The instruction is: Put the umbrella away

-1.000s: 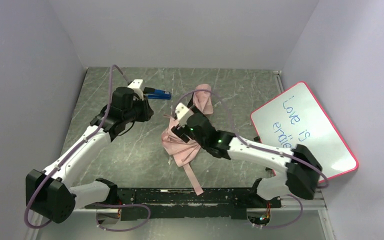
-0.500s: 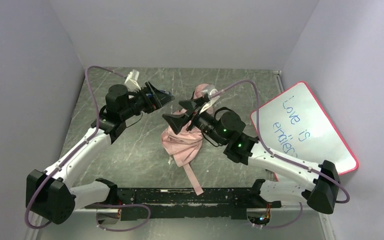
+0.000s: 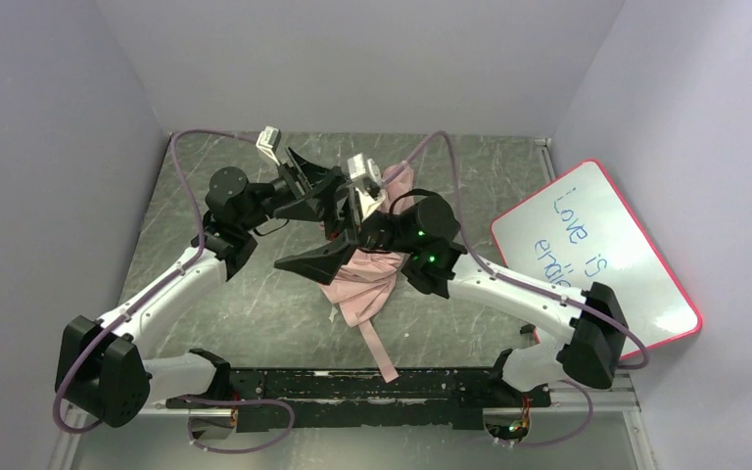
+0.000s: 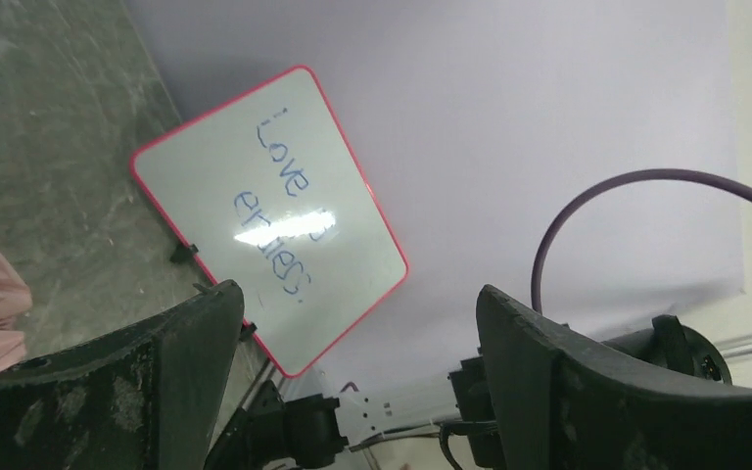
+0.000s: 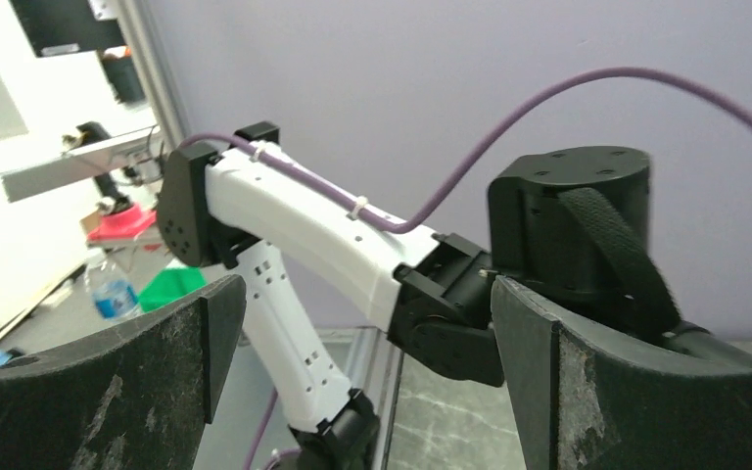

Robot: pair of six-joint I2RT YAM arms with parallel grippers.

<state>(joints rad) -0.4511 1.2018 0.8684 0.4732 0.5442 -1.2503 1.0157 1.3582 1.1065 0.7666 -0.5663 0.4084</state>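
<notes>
Left wrist view: is the left gripper (image 4: 354, 302) holding anything?
– No. Its fingers are spread wide with nothing between them. The right gripper (image 5: 367, 289) is spread and empty too.
– And the umbrella (image 3: 360, 290)?
– Crumpled on the table (image 3: 255, 304) mid-scene, by both grippers, which are close together. Its strap (image 3: 381, 350) trails to the near edge. A whiteboard (image 3: 602, 257) leans at the right.
</notes>
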